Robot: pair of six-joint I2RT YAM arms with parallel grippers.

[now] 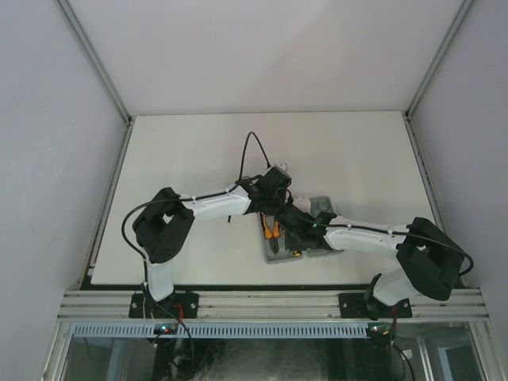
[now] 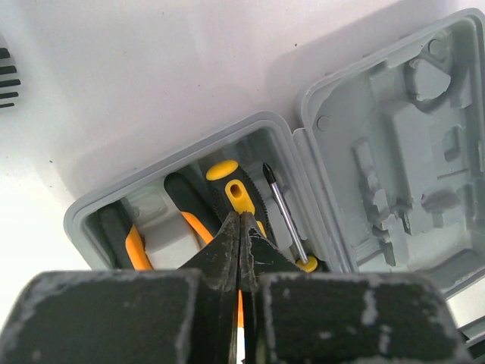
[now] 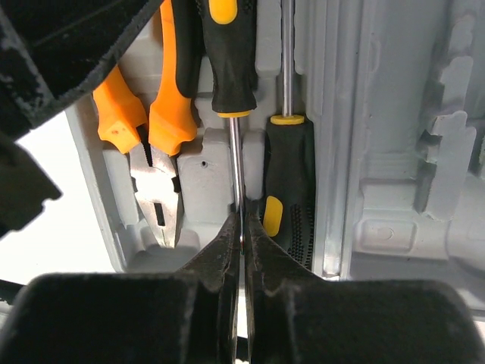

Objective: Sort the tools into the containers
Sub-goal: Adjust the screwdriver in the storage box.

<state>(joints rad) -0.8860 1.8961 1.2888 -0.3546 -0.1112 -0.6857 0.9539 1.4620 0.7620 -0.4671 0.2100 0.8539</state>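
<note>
**Seating a tool in the case.** A black-and-yellow screwdriver (image 2: 231, 186) lies in a moulded recess of the flat grey plastic hinged tool case (image 2: 413, 144), which lies open on the white counter (image 1: 190, 151). A second black-and-yellow screwdriver (image 3: 289, 189) lies head-to-tail just beside it. Orange-handled pliers (image 3: 168, 114) occupy the recess on its other side, and the case's other half shows only bare recesses.

The left end effector (image 2: 241, 218), jaws fully together and holding nothing, has its tip at the handle. The right end effector (image 3: 242, 227), likewise closed, meets the thin shaft; whether it pinches that shaft cannot be told.

Likely hazards:
- Uneven downward pressure at the two ends could tip the screwdriver out of its recess or skid the case across the counter.
- A tip slipping off the rounded handle could strike the neighbouring tools.
- The two arms, close together above the case, could collide when they move off.
</note>
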